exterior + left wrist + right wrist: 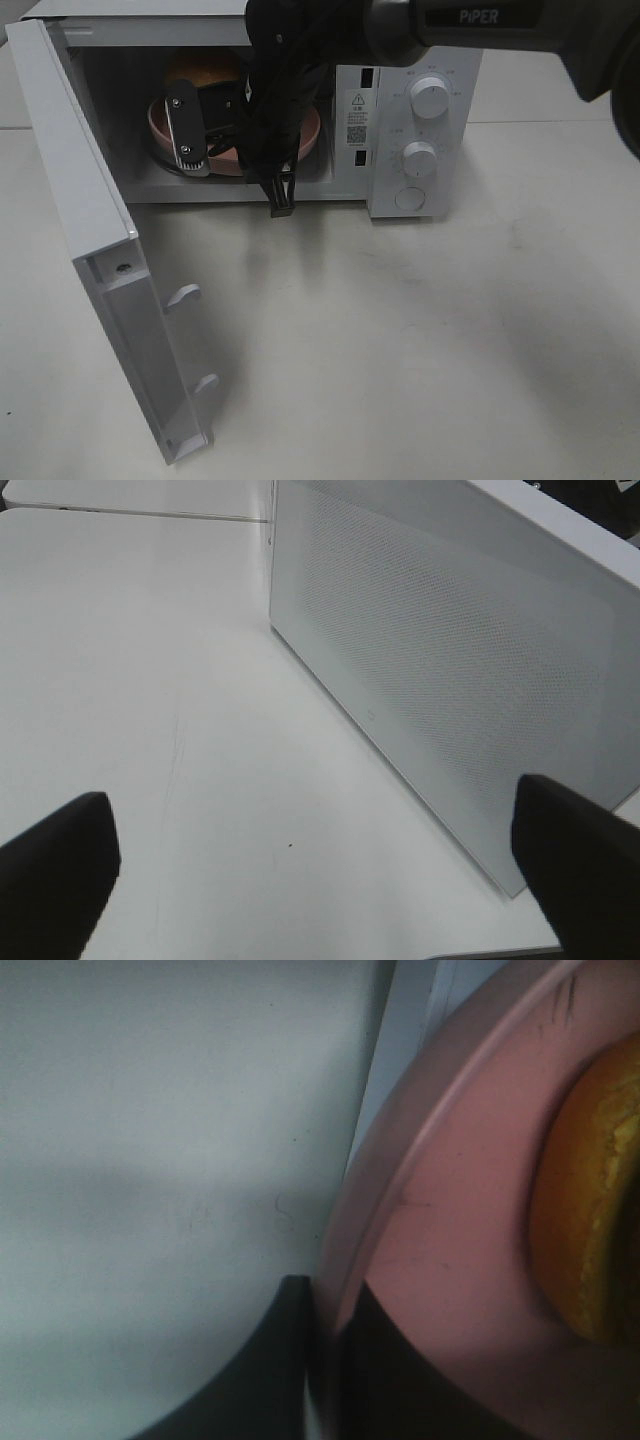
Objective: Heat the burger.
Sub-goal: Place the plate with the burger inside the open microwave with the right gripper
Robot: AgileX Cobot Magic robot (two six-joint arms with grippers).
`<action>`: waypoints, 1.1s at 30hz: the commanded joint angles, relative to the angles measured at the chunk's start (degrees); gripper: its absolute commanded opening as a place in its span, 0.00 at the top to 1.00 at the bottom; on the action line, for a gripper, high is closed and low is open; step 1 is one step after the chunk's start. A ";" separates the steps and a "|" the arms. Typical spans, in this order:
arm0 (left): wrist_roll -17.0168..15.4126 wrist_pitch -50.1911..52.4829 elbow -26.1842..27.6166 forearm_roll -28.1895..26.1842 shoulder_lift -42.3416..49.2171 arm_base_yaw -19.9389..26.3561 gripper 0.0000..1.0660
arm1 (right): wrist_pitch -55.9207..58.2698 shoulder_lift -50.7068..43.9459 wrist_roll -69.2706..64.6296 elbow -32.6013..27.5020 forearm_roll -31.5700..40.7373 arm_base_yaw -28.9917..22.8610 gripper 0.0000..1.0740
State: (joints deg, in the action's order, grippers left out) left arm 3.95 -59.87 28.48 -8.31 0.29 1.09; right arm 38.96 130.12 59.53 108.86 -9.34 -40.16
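the word "piper" stands in pale letters on the dark arm (pixel 480 18) in the exterior high view. on the microwave's control panel (pixel 385 190) a sticker (pixel 357 101) carries a warning triangle over print too small to read, with a qr code (pixel 357 134) beneath it. the marks around the upper knob (pixel 430 98) and the lower knob (pixel 419 158) are too small to read.

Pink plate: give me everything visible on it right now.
The pink plate is round, shallow, matte and plastic-looking, with a raised rim. It lies inside the open microwave, carrying the burger. The right gripper is shut on its rim, a finger on each side. The right arm hides much of it from the high camera; whether it rests on the cavity floor cannot be told.
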 commanded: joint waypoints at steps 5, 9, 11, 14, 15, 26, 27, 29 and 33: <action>0.23 0.52 -0.11 -0.23 1.43 -0.29 0.06 | -2.23 3.15 -3.32 6.25 -3.50 0.11 0.98; 0.23 0.52 -0.11 -0.23 1.43 -0.29 0.06 | -2.35 4.24 -3.32 7.56 -3.67 0.11 0.98; 0.23 0.52 -0.11 -0.23 1.43 -0.29 0.06 | -2.35 4.53 -3.32 7.96 -3.67 0.11 0.98; 0.23 0.52 -0.11 -0.23 1.43 -0.29 0.06 | -2.52 5.44 -3.32 8.88 -3.78 0.69 0.97; 0.23 0.52 -0.11 -0.23 1.43 -0.29 0.06 | -2.52 5.90 -3.38 9.17 -3.61 0.74 0.96; 0.23 0.52 -0.11 -0.23 1.43 -0.29 0.06 | -2.52 6.76 -3.55 9.34 -3.38 1.43 0.66; 0.23 0.52 -0.11 -0.23 1.43 -0.29 0.06 | -2.46 6.76 -3.61 9.34 -3.38 1.43 0.62; 0.23 0.52 -0.11 -0.23 1.43 -0.29 0.06 | -2.29 6.76 -4.18 9.34 -3.38 1.43 0.54; 0.23 0.52 -0.11 -0.23 1.43 -0.29 0.06 | -2.06 6.76 -7.68 8.88 -3.44 1.43 0.44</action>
State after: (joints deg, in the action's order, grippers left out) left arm 3.95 -59.87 28.48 -8.31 0.29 1.09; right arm 36.84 137.34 53.40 117.69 -12.32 -38.85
